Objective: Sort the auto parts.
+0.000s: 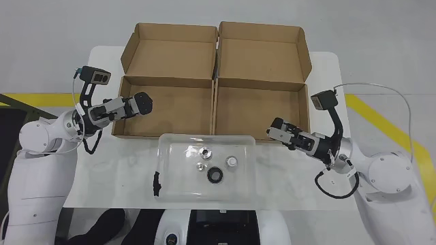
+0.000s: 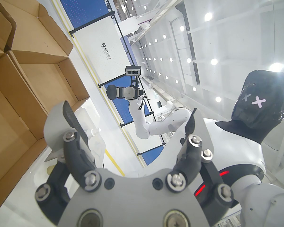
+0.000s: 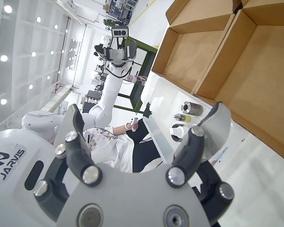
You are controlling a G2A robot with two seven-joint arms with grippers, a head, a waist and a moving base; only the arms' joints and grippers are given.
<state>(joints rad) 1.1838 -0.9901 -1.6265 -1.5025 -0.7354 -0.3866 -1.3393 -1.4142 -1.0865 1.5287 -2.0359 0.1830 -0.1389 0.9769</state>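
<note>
Status: by my reading, sorting has not started. All four parts lie in the clear tray (image 1: 170,148) at the near edge of the worktop (image 1: 102,177): a sleeve (image 1: 204,153), a stud (image 1: 199,166), a white cap (image 1: 232,162) and a black ring (image 1: 216,175). The left box (image 1: 170,112) and right box (image 1: 262,112) stand side by side behind the tray, lids folded back. I see nothing in either. All four transfers remain.

Left gripper (image 1: 143,103): fingers released and spread wide, nothing between them. It hangs over the outer end of the left box, well apart from the tray.

Right gripper (image 1: 275,130): fingers released, also bare. It sits just beside the tray's right end, at the front wall of the right box. The white cap is the part nearest to it. The sleeve and stud lie beyond, toward the tray's middle. No finger touches any part.
</note>
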